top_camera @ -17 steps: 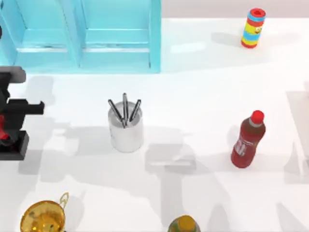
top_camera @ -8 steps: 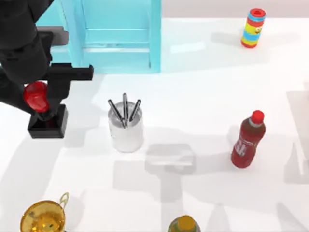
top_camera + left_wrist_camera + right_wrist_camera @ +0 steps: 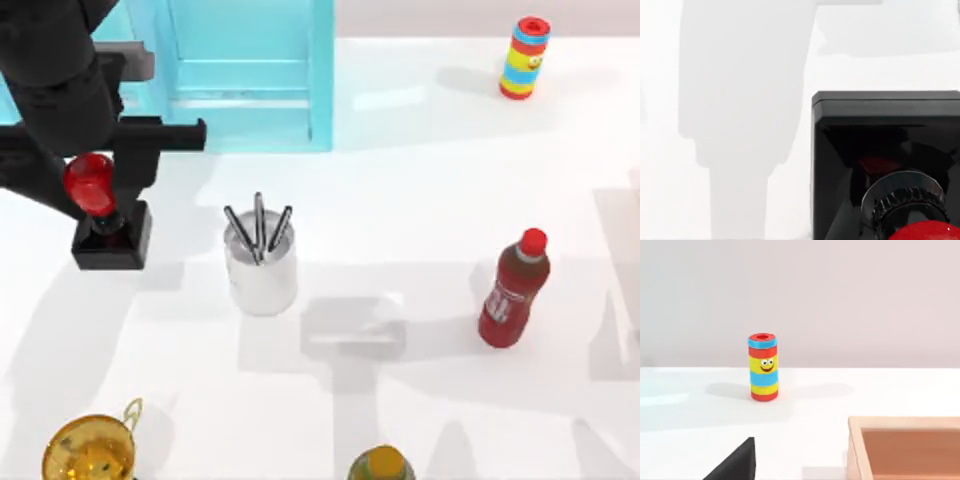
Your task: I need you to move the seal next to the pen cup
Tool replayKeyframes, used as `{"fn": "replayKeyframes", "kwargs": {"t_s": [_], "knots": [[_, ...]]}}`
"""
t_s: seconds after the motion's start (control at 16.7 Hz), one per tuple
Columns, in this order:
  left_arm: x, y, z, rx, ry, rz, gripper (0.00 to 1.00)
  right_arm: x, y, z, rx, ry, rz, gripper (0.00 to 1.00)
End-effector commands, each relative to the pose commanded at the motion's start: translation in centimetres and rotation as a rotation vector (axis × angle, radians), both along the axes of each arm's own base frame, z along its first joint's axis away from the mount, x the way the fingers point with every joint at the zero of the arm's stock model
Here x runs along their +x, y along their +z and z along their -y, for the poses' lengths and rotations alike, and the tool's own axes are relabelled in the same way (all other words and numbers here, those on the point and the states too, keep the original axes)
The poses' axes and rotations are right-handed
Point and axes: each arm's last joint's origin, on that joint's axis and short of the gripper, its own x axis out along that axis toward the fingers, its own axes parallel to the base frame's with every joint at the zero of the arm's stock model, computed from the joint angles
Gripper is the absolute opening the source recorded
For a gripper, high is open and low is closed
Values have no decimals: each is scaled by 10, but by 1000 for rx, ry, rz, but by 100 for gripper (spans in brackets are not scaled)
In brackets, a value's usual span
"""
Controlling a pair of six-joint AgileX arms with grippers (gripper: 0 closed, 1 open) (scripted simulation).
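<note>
The seal (image 3: 112,240), a black square block with a glossy red knob, hangs from my left gripper (image 3: 92,188), which is shut on the knob. It sits left of the pen cup (image 3: 260,268), apart from it by roughly one cup width. The pen cup is a white-silver cylinder with three dark pens, standing upright mid-table. In the left wrist view the seal's black base (image 3: 885,135) is close up over the white table, with its red knob (image 3: 925,233) at the frame's edge. My right arm is parked off the top view's right side.
A light blue cabinet (image 3: 240,80) stands at the back left, just behind my left arm. A red bottle (image 3: 512,290) stands right of centre, a striped toy can (image 3: 525,58) at the back right, a gold trophy (image 3: 92,450) and a bottle top (image 3: 380,465) at the front. A wooden box (image 3: 905,447) lies near the right arm.
My left gripper has carried the seal rightward and toward the back of the table, from the far left edge to closer beside the pen cup. Everything else is unmoved.
</note>
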Motion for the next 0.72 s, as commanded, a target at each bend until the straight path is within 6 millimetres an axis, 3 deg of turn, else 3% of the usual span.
{"fn": "replayKeyframes", "kwargs": {"t_s": [0.36,0.72], "knots": [[51,-27,24,1,-1,-6,0,0,0,0,0,0,0,100],[54,-29,23,1,3,-4,0,0,0,0,0,0,0,100]]}}
